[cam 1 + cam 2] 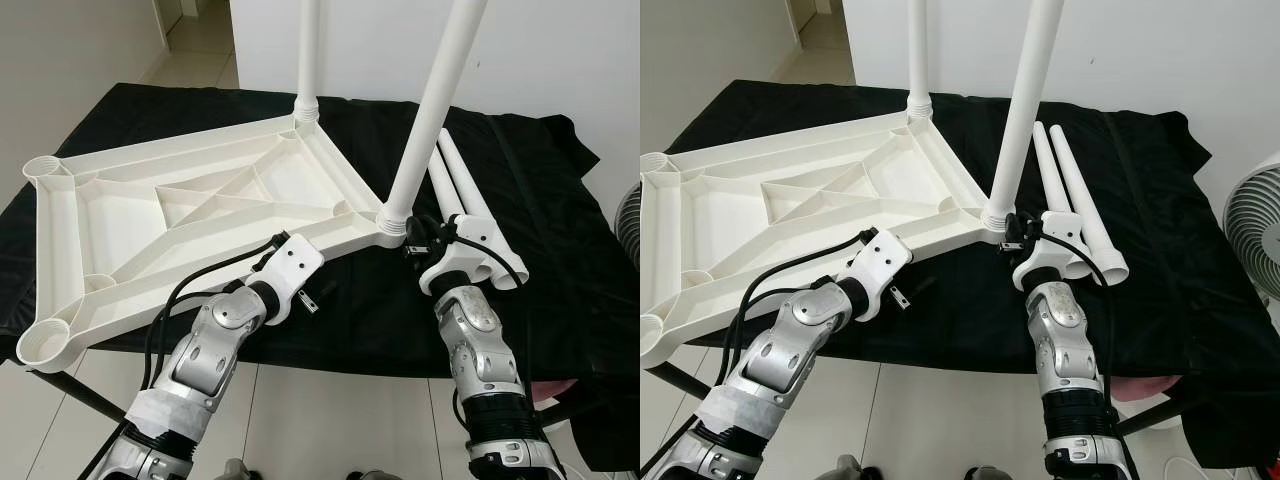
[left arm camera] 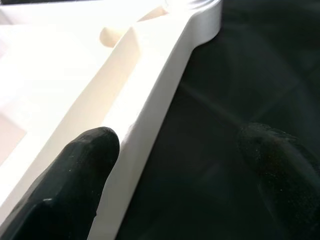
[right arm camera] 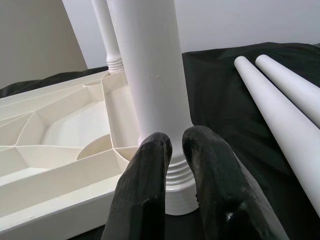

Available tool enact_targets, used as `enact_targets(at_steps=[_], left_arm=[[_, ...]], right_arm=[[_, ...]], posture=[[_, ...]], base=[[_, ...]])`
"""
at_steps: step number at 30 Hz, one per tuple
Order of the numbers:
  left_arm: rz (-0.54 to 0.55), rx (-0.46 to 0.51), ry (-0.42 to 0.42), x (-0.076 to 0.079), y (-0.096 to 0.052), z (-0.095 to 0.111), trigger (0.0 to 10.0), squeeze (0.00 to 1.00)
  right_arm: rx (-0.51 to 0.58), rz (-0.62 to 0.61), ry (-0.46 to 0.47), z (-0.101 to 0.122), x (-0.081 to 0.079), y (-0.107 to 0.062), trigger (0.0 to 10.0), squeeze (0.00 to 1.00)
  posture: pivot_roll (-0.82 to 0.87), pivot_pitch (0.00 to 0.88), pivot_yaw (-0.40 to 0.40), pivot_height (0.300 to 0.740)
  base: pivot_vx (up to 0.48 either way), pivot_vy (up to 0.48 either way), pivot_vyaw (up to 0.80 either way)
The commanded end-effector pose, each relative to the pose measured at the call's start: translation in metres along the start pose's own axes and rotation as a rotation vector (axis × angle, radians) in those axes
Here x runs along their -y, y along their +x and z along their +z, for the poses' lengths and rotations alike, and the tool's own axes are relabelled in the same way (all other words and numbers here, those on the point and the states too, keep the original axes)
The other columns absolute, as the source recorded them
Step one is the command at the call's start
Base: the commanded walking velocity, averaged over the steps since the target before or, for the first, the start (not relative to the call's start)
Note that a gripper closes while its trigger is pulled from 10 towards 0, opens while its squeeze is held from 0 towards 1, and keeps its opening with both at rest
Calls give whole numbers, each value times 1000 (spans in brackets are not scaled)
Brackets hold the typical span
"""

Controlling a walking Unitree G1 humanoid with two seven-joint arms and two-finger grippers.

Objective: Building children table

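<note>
Right wrist view — my right gripper (image 3: 175, 150), fingers nearly pressed together and holding nothing, sits against the threaded base of the near leg (image 3: 150, 65) standing in the upturned white tabletop (image 1: 200, 205). My left gripper (image 2: 175, 170), fingers spread, straddles the tabletop's edge on the black cloth (image 1: 560, 200). Two loose legs (image 1: 470, 205) lie beside — a second leg (image 1: 310, 50) stands farther back.

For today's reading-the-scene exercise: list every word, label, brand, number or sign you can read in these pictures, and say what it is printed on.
None can be read: the white tabletop, its two fitted legs, the two loose legs, the black cloth and both grippers, left and right, show no text.
</note>
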State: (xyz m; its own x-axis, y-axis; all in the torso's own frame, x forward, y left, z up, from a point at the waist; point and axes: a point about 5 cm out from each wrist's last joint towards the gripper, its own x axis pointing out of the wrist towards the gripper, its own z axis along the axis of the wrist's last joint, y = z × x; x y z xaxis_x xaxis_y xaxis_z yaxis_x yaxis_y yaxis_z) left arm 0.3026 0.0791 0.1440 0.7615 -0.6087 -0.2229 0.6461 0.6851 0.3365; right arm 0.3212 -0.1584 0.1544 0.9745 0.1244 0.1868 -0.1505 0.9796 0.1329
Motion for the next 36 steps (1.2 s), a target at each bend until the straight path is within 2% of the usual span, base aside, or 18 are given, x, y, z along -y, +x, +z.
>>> enact_targets(at_steps=[1,11,18,19,20,22,23,33,36], left_arm=[[166,-44,12,-15,-2,-7,10000,0],[222,-121,-7,-41,-10,-27,10000,0],[214,-133,-41,-45,-12,-31,10000,0],[215,-133,-58,-46,-12,-32,4157,0],[218,-135,-67,-46,-11,-33,667,0],[220,-136,-72,-46,-11,-33,667,0],[218,-133,-80,-45,-10,-33,0,0],[221,-129,-97,-43,-8,-34,0,0],[220,-112,-103,-41,-3,-29,0,0]], right_arm=[[2,-25,7,-1,4,-4,10000,0],[1,-15,11,0,-2,-3,10000,0],[0,-15,12,-1,-2,-3,10000,0],[0,-16,12,-1,-2,-3,10000,0],[0,-16,12,-1,-2,-2,10000,0],[0,-16,12,-1,-2,-2,10000,0],[2,-16,13,0,-3,-2,10000,0],[9,-25,12,1,-2,0,10000,0],[16,-27,12,4,-2,2,10000,0]], posture=[[-107,74,10,740],[-104,74,6,740],[-106,67,9,740],[-106,64,10,740],[-106,64,10,740],[-106,64,10,740],[-106,64,10,740],[-107,68,16,740],[-110,70,18,740]], base=[[0,0,0],[0,0,0],[0,0,0],[0,0,0],[0,0,0],[0,0,0],[0,0,0],[0,0,0],[0,0,0]])
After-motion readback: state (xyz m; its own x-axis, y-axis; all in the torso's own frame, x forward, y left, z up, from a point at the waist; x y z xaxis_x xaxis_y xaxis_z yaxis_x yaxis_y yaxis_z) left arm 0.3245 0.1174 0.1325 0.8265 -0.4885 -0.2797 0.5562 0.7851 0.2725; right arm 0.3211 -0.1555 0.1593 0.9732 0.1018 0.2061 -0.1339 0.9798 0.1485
